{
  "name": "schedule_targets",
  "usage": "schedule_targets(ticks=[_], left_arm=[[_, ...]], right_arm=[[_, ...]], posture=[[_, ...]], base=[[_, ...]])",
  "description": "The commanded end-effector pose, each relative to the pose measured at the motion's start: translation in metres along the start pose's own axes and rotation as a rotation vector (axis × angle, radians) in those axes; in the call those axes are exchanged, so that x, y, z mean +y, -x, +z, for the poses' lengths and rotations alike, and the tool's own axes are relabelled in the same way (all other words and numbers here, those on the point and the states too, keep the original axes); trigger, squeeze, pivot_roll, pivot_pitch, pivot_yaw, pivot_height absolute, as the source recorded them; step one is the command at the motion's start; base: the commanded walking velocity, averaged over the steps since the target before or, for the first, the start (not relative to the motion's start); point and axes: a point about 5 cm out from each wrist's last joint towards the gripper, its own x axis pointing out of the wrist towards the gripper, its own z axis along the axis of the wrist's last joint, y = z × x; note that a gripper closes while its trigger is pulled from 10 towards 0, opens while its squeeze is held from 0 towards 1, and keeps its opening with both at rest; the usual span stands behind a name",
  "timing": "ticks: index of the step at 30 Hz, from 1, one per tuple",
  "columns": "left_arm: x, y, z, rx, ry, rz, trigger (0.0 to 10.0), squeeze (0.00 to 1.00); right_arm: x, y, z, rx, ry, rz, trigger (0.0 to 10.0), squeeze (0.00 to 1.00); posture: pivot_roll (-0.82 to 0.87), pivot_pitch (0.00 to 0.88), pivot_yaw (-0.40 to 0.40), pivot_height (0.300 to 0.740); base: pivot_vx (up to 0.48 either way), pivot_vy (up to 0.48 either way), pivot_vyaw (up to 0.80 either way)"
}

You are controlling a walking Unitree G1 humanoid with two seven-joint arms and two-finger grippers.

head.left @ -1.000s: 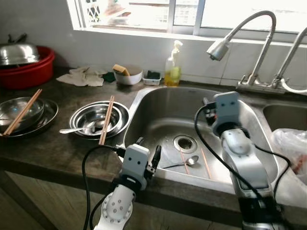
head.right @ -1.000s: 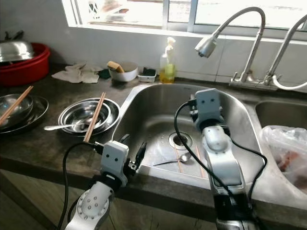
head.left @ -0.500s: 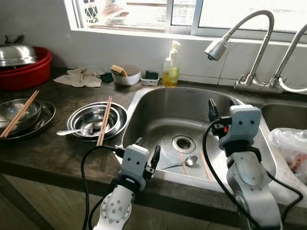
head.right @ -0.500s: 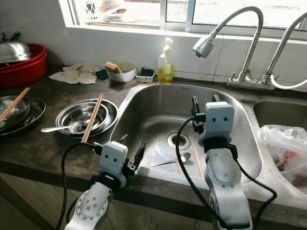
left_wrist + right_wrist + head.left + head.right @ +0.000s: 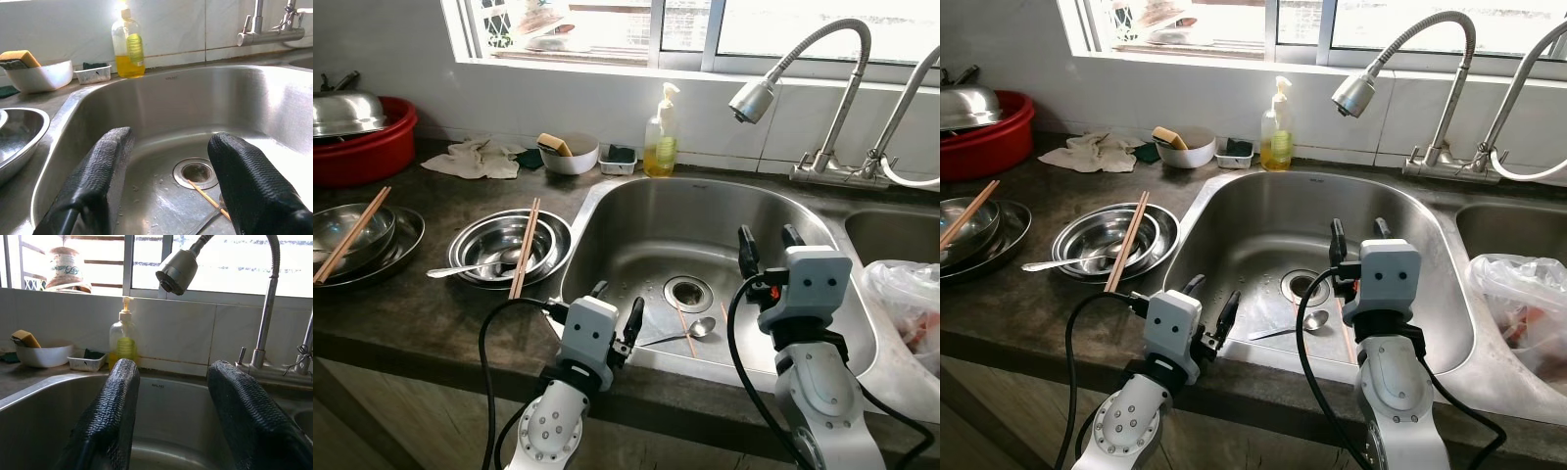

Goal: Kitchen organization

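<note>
1. Step in hand, I judge: clearing the sink [image 5: 636, 211]. A spoon [image 5: 690, 332] and loose chopsticks [image 5: 685, 328] lie by the drain, lower centre of the frame.
2. Left pincer [image 5: 615, 311] gapes wide and empty at the sink's near rim.
3. Right pincer [image 5: 766, 245] hovers wide and empty, right of centre.
4. Next: lower one pincer onto the spoon.
</note>
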Motion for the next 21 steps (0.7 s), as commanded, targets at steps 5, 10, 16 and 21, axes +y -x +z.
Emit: schedule_targets(ticks=[5,10,16,21], left_arm=[[0.000,0.001,0.005,-0.017,-0.001,-0.004,10.0,0.00],[0.000,0.001,0.005,-0.018,-0.001,-0.006,10.0,0.00],[0.000,0.001,0.004,-0.016,0.000,-0.009,10.0,0.00],[-0.001,0.001,0.003,-0.012,-0.002,-0.010,10.0,0.00]], right_arm=[[0.002,-0.002,0.010,-0.054,-0.002,-0.011,10.0,0.00],[0.003,-0.004,0.016,-0.079,-0.005,-0.007,10.0,0.00],[0.004,-0.006,0.018,-0.086,-0.008,-0.005,10.0,0.00],[0.005,-0.006,0.016,-0.076,-0.010,0.001,10.0,0.00]], posture=[[0.06,0.000,-0.033,0.740],[0.06,0.000,-0.031,0.740],[0.06,0.000,-0.031,0.740],[0.06,0.000,-0.031,0.740]], base=[[-0.259,0.000,0.00],[-0.266,0.000,0.00],[-0.291,0.000,0.00],[-0.299,0.000,0.00]])
